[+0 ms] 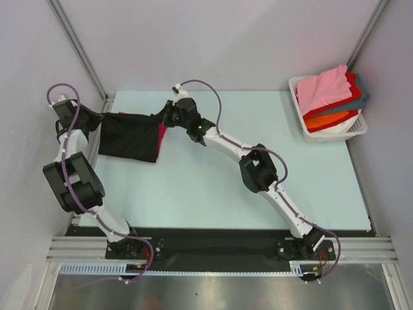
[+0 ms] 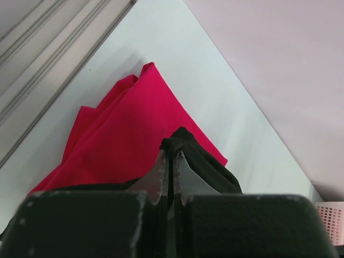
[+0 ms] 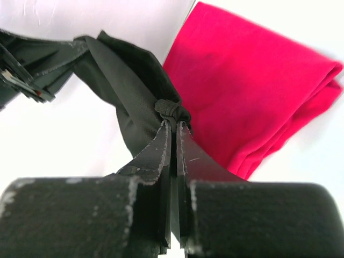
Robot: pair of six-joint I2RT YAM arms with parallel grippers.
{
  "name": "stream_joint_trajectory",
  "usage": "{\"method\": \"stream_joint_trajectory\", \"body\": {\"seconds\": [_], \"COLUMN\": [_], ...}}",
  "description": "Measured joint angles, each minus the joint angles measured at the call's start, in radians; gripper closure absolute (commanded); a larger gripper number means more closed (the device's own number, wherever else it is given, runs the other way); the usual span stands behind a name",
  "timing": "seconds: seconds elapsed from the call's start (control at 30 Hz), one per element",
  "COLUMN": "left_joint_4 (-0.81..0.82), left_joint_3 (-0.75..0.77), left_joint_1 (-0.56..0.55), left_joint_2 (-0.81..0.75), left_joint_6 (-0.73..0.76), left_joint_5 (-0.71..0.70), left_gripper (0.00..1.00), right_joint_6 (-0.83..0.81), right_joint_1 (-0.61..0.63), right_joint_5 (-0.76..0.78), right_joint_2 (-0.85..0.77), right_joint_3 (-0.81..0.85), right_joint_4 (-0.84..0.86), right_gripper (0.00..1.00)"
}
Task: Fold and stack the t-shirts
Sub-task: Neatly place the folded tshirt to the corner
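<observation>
Top external, black t-shirt point(image 1: 132, 137): one; I see it spread between my two grippers over the far-left part of the table point(image 1: 226, 187).
Magenta-red t-shirt point(image 2: 134, 134): one, lying on the table under the black one; from above only a sliver shows at the black cloth's right edge.
Left gripper point(image 2: 171, 157): pressed together on a bunched edge of the black t-shirt.
Right gripper point(image 3: 173, 128): pinching another bunched bit of the same cloth.
Left arm point(image 1: 74, 177): elbow folded high at the table's left edge, wrist at the far-left corner.
Right arm point(image 1: 258, 169): stretched diagonally from the near right to the far left.
Basket point(image 1: 353, 131): one, white, far-right corner; holds a pile with a pink shirt point(image 1: 324, 88) on top, then a red shirt point(image 1: 352, 89), a teal shirt point(image 1: 363, 97) and an orange shirt point(image 1: 329, 119); I cannot tell whether there are more.
</observation>
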Motion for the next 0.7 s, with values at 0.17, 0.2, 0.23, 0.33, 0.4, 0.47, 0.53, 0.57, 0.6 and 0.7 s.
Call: {"method": "stream_joint_trajectory", "body": {"seconds": [0.17, 0.2, 0.23, 0.33, 0.4, 0.47, 0.53, 0.57, 0.6, 0.7], "left_joint_4": [0.013, 0.013, 0.013, 0.013, 0.017, 0.029, 0.039, 0.043, 0.048, 0.056], "left_joint_3": [0.030, 0.035, 0.040, 0.062, 0.083, 0.097, 0.106, 0.111, 0.116, 0.121], "left_joint_1": [-0.001, -0.001, -0.002, -0.002, -0.003, -0.003, -0.004, -0.005, -0.005, -0.006], "left_joint_2": [0.045, 0.050, 0.054, 0.067, 0.082, 0.098, 0.114, 0.124, 0.135, 0.162], "left_joint_6": [-0.011, -0.013, -0.015, -0.021, -0.026, -0.027, -0.027, -0.027, -0.028, -0.029], "left_joint_5": [0.019, 0.023, 0.024, 0.026, 0.031, 0.035, 0.035, 0.037, 0.039, 0.042], "left_gripper": [1.00, 1.00, 1.00, 1.00, 1.00, 0.99, 1.00, 1.00, 1.00, 1.00], "right_joint_6": [0.030, 0.035, 0.038, 0.046, 0.056, 0.066, 0.075, 0.080, 0.083, 0.090], "right_joint_1": [-0.019, -0.021, -0.023, -0.023, -0.024, -0.024, -0.025, -0.026, -0.027, -0.030], "right_joint_5": [0.001, 0.001, 0.001, 0.001, 0.001, 0.001, 0.001, 0.001, 0.002, 0.007], "right_joint_2": [0.040, 0.044, 0.047, 0.053, 0.057, 0.064, 0.075, 0.082, 0.089, 0.110], "right_joint_3": [0.033, 0.033, 0.033, 0.033, 0.034, 0.038, 0.046, 0.050, 0.055, 0.059], "right_joint_4": [0.017, 0.020, 0.023, 0.042, 0.057, 0.076, 0.092, 0.098, 0.109, 0.126], "right_gripper": [1.00, 1.00, 1.00, 1.00, 1.00, 1.00, 1.00, 1.00, 1.00, 1.00]}}
